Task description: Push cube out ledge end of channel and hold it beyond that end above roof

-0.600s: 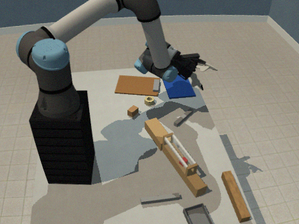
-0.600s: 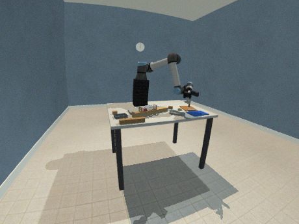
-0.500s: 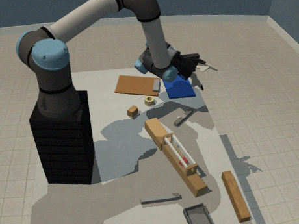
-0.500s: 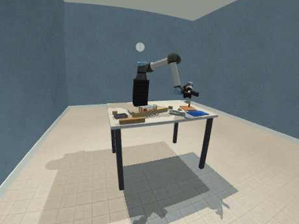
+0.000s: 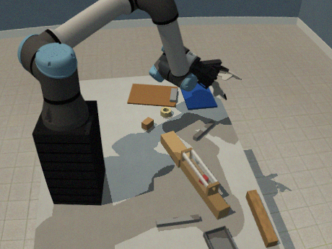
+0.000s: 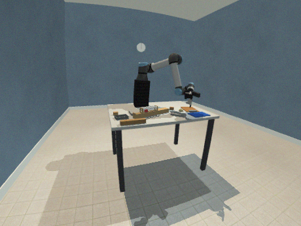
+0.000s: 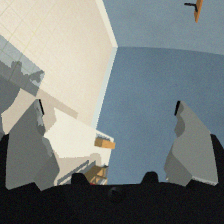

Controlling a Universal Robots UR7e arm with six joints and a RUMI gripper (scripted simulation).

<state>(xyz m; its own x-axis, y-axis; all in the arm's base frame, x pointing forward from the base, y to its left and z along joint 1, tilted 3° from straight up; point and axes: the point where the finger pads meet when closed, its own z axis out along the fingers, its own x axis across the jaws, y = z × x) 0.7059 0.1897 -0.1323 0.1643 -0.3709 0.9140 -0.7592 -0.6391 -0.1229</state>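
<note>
Red cube (image 5: 203, 179) (image 6: 146, 111) lay inside the wooden channel (image 5: 195, 182) (image 6: 152, 113), under its white roof bars (image 5: 195, 169), nearer the channel's 5 o'clock end as the top view showed it. The two-jaw gripper (image 5: 233, 88) (image 6: 190, 106) (image 7: 110, 100) was spread wide with nothing between its fingers, up and well apart from the channel, toward 1 o'clock in that view. Toward 12 o'clock from the channel lay a flat blue panel (image 5: 200, 98) (image 6: 197, 114); a yellow ring (image 5: 162, 113) sat toward 11.
</note>
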